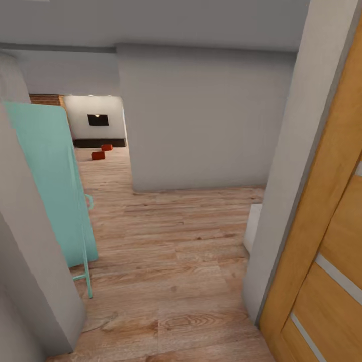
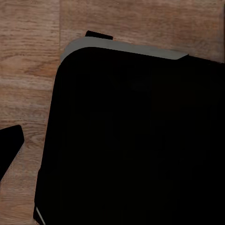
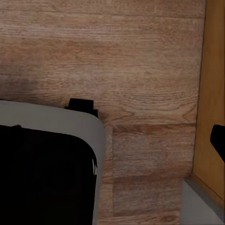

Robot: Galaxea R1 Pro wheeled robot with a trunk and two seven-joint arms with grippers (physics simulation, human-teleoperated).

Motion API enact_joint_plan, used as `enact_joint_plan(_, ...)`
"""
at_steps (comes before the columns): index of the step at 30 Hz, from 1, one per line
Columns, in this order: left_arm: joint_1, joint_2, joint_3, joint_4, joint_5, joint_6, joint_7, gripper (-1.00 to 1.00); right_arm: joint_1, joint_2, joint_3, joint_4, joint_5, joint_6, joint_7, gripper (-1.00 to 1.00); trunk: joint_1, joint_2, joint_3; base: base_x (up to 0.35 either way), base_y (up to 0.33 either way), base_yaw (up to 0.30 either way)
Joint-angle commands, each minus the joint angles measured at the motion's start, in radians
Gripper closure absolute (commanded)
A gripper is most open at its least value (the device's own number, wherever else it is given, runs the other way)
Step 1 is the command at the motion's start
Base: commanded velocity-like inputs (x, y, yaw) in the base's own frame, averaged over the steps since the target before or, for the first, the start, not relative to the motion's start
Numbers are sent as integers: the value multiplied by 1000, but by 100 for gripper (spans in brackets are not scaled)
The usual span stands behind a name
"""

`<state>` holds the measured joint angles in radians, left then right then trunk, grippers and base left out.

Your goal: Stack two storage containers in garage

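From the head camera, the robot is looking down a hallway of light wood planks; the two storage containers are sitting far off on the living room floor, near the dark bench under the black TV, one just beyond the other. A teal panel is crowding the left side and a wooden door the near right, so the base is risking a clip on either one, or on the grey wall corner, if it is steered wide. In the left wrist view, the robot's dark base is covering the planks, and I cannot tell whether that gripper is open. In the right wrist view, the door edge is sitting very near the base; that gripper's state is also unclear.
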<state>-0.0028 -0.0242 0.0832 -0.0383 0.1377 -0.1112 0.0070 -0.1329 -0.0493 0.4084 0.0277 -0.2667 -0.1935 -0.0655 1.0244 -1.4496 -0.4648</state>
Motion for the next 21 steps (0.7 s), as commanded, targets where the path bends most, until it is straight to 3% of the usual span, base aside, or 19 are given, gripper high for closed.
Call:
enact_joint_plan(1,0,0,7,0,1,-2,1,-100,-1,0,9,3,-9,-5,0,-100,1,0,-1,325,0,0)
enact_joint_plan(10,0,-1,7,0,2,-2,1,-100,-1,1,8,3,-9,0,0,-100,1,0,-1,325,0,15)
enact_joint_plan(21,0,-2,7,0,1,-2,1,-100,-1,-1,6,3,-8,-5,5,-100,1,0,-1,325,0,148)
